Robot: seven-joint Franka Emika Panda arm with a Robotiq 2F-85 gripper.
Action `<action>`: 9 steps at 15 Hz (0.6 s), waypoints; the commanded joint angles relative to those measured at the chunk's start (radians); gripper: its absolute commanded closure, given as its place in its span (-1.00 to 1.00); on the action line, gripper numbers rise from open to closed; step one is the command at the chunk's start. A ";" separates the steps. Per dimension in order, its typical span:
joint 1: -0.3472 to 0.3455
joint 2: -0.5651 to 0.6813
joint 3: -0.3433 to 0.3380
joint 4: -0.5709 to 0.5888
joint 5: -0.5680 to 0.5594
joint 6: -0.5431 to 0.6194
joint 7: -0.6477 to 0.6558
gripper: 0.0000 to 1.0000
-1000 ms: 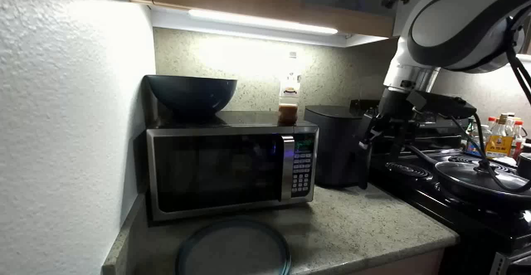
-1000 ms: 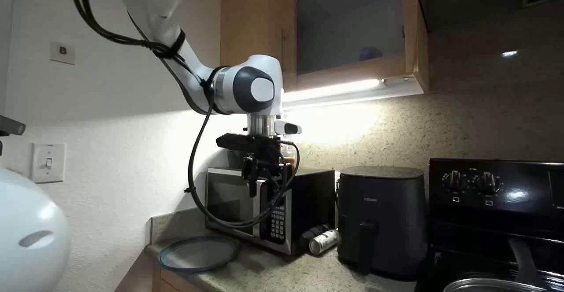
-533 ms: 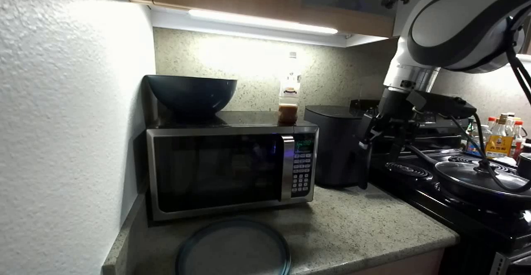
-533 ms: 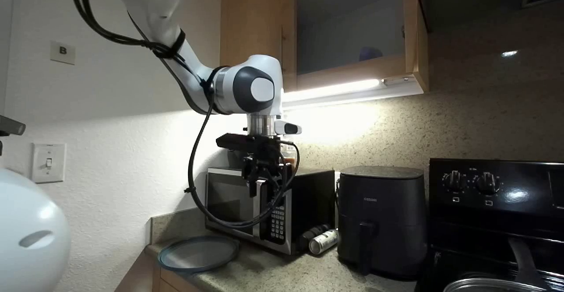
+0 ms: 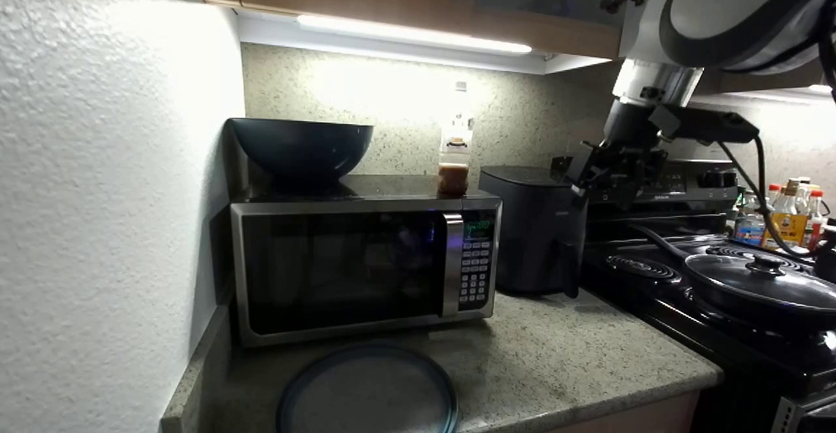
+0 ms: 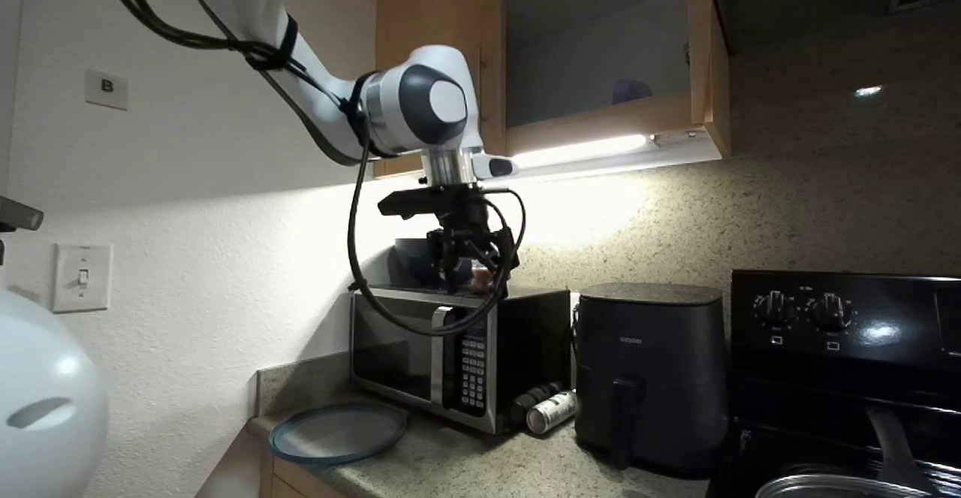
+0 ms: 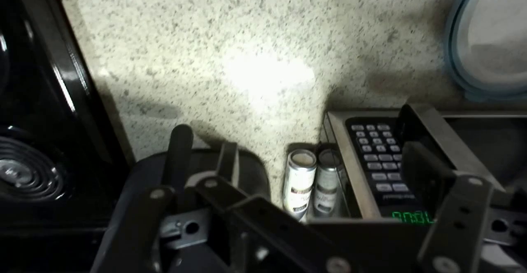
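The black two-fingered gripper, its fingers spread wide and released, hangs near the keypad end of the silver-and-black rectangular microwave on the speckled beige counter, with two cylindrical metal cans and a dark grey boxy air fryer beside it and a round blue-rimmed lid in front.

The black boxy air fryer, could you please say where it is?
In an exterior view, the air fryer stands between the silver-framed microwave at left and the glossy black stove at right.

White arm, black gripper, looping cables
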 commanded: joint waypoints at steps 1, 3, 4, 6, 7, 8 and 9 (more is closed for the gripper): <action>-0.064 -0.141 0.052 0.026 -0.105 -0.064 0.093 -1.00; -0.091 -0.205 0.075 0.061 -0.148 -0.104 0.132 -1.00; -0.104 -0.224 0.083 0.077 -0.165 -0.115 0.143 -1.00; -0.085 -0.198 0.064 0.086 -0.137 -0.102 0.111 -1.00; -0.094 -0.226 0.073 0.098 -0.147 -0.120 0.119 -1.00; -0.098 -0.245 0.077 0.100 -0.151 -0.128 0.122 -1.00; -0.100 -0.254 0.080 0.100 -0.154 -0.132 0.124 -1.00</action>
